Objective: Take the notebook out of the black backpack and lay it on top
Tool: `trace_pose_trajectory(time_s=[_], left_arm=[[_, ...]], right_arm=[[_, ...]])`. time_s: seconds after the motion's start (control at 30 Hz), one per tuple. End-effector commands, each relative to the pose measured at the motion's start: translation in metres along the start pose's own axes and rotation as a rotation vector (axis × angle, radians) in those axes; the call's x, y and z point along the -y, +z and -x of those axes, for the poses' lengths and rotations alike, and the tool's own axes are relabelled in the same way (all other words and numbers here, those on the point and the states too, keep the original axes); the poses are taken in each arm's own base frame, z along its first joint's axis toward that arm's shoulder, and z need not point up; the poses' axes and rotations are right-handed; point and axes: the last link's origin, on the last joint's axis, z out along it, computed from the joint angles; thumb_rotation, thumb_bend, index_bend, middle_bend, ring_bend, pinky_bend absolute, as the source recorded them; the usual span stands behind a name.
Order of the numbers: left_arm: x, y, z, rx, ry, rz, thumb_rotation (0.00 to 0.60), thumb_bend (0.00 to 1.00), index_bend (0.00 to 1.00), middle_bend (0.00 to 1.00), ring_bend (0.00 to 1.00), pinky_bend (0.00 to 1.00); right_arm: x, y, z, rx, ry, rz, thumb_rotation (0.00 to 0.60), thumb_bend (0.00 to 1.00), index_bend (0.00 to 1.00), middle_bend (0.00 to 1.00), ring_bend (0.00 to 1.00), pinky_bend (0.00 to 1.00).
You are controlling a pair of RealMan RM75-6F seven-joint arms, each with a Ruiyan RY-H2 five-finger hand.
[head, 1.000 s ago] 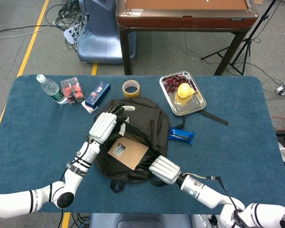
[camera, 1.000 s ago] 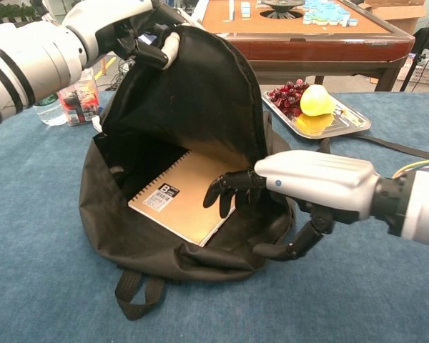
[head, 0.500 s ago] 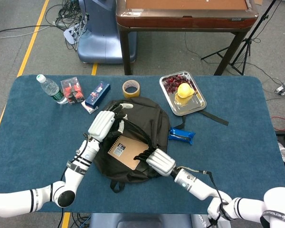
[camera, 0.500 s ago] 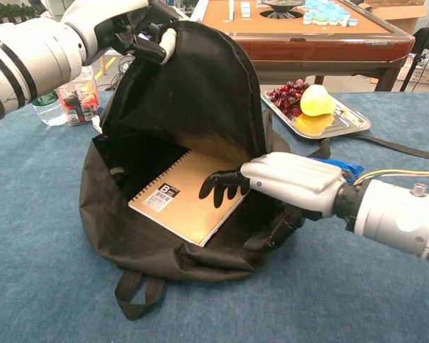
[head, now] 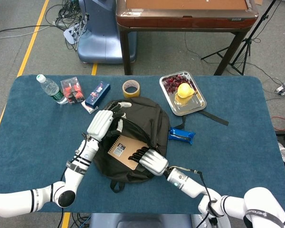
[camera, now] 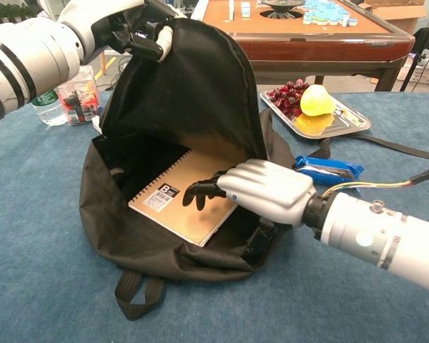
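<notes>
At the near centre of the blue worktop the black backpack lies with its mouth toward me. My left hand pinches the rim of the upper flap and holds it lifted, so the opening gapes in the chest view. Inside the opening I see the notebook, brown cover, spiral binding along its far-left edge, barcode label at its left corner; it lies flat on the lower panel of the backpack.

My right hand reaches into the mouth from the right. Its dark fingertips are curled down over the notebook cover; I cannot tell whether they press on it or sit just above it. The thumb goes down beside the notebook's near-right edge, against the backpack rim. I cannot tell from either view whether the hand has the notebook pinched.

Other items on the worktop:
- far left: water bottle, red box, blue carton
- just beyond the backpack: tape roll
- far right: metal tray with a yellow fruit and dark grapes
- just right of the backpack: blue snack wrapper
</notes>
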Motion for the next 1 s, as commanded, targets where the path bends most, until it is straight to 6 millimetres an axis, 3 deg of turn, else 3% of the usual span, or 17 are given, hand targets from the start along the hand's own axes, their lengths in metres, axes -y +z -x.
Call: trace_pose_trajectory(time_s=[0.03, 0.37, 1.0], left_arm=[[0.000, 0.000, 0.001, -0.001, -0.002, -0.002, 0.600, 0.67, 0.65, 0.23, 0.10, 0.10], [0.000, 0.002, 0.000, -0.016, -0.009, -0.010, 0.600, 0.67, 0.65, 0.23, 0.10, 0.10], [0.005, 0.003, -0.001, -0.013, -0.005, -0.042, 0.600, 0.67, 0.64, 0.23, 0.10, 0.10]], right_arm=[[0.003, 0.008, 0.002, -0.015, -0.014, -0.005, 0.600, 0.14, 0.26, 0.31, 0.25, 0.32], [0.003, 0.026, 0.008, -0.042, -0.049, 0.001, 0.600, 0.13, 0.26, 0.31, 0.25, 0.32], [0.001, 0.038, 0.021, -0.094, -0.125, -0.027, 0.600, 0.12, 0.26, 0.30, 0.23, 0.32]])
